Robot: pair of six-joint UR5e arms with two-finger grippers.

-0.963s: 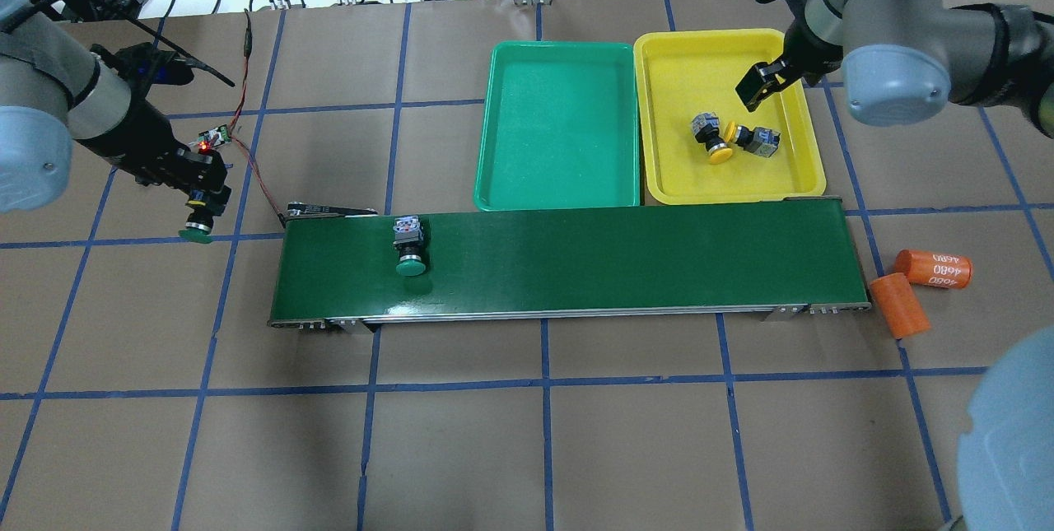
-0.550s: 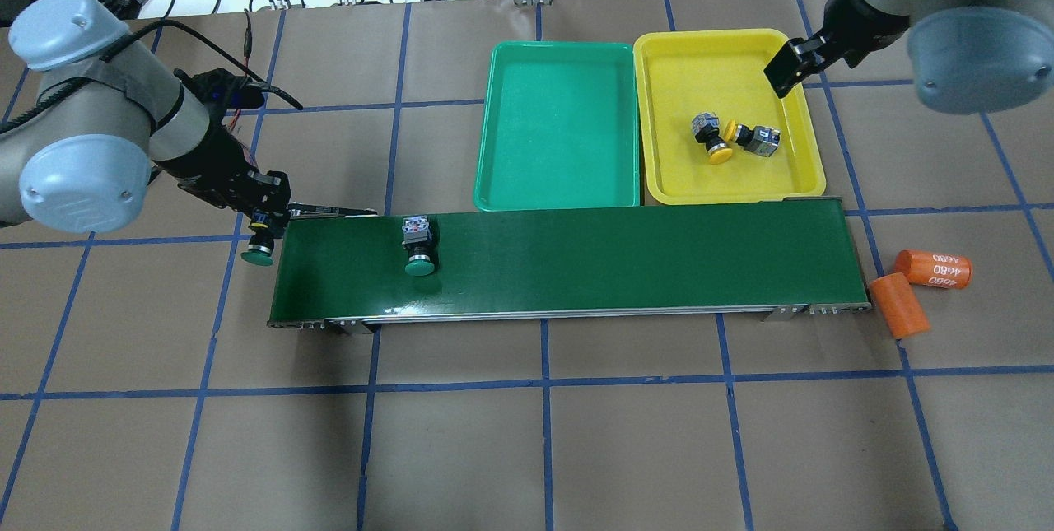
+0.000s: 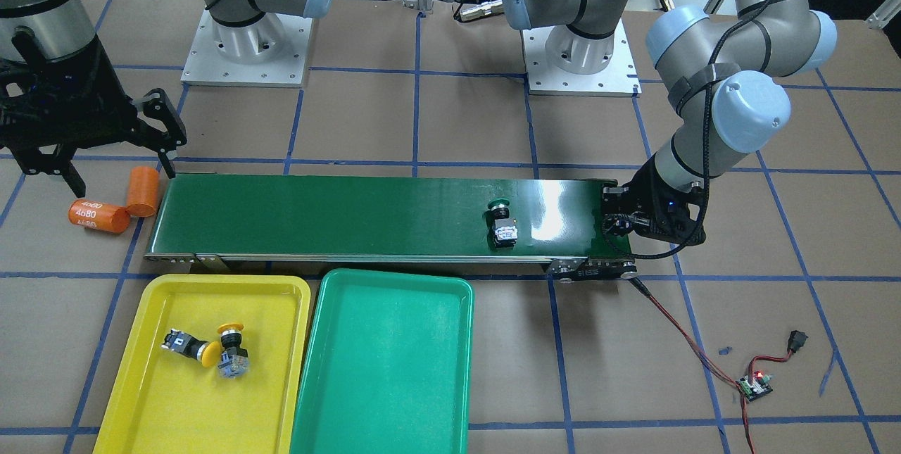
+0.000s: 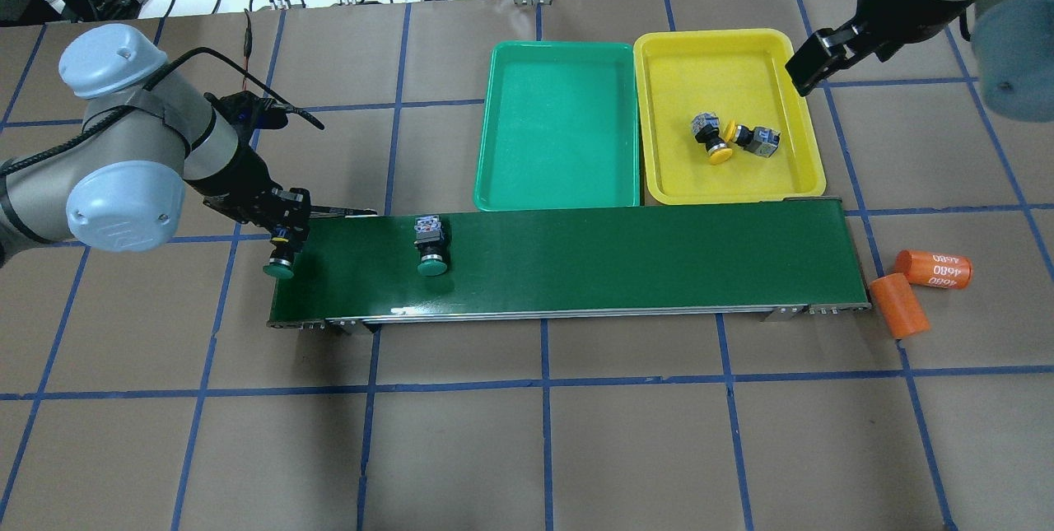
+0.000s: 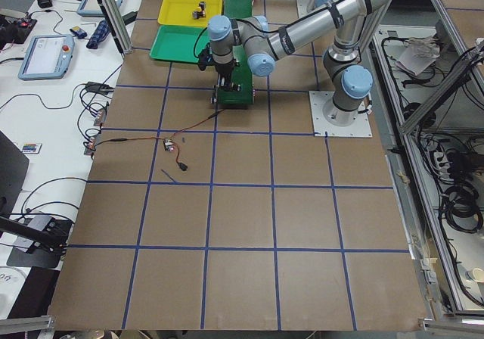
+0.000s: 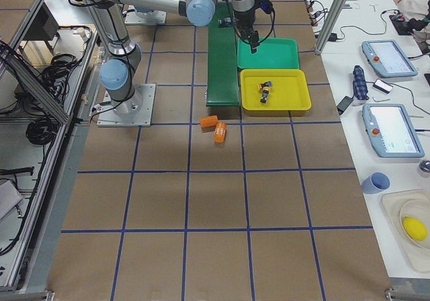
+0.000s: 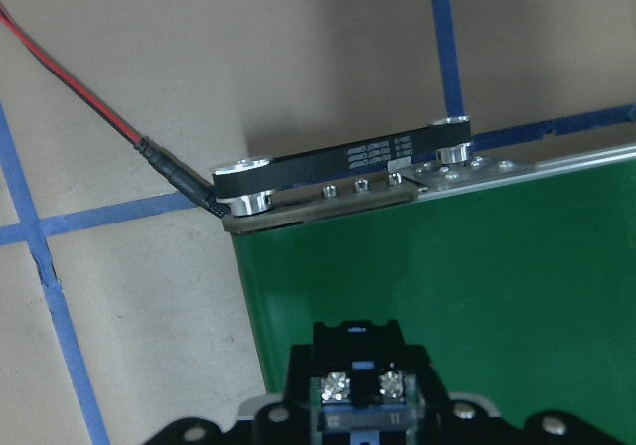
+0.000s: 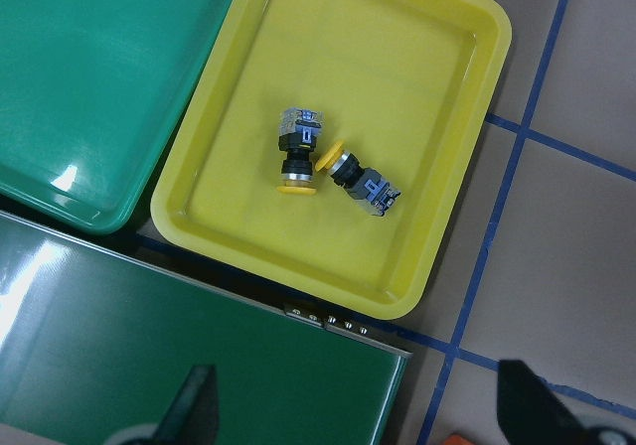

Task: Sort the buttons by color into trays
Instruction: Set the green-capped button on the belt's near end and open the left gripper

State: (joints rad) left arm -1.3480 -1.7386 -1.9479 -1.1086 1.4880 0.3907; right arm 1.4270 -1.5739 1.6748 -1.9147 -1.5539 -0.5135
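Belt (image 4: 626, 259): the step looks like setting a button on its end nearest the left arm. Aim inward from the end edge and side rail so the button cannot roll off.
Trays: green tray (image 4: 560, 49) holds nothing, and yellow tray (image 4: 708, 37) has both yellow buttons (image 4: 718, 144). Only the green ones remain to sort.
Left hand (image 4: 284, 226): closed on a green button's body and low over the belt's end. Open only once the cap is on the belt. Contact cannot be judged here.
Right hand (image 4: 807, 70): fingers spread wide and empty, above the yellow tray's outer corner.
Held green button (image 4: 278, 270): cap down, right at the belt's end edge.
Other green button (image 4: 431, 251): lying on the belt close by, so leave a gap.
Room: white benches with cables and control tablets lie beyond the table.
Table (image 4: 543, 449): brown paper gridded with blue tape.
Strays: two orange cylinders (image 4: 935, 267) off the belt's far end, and a small wired board (image 3: 754, 386).
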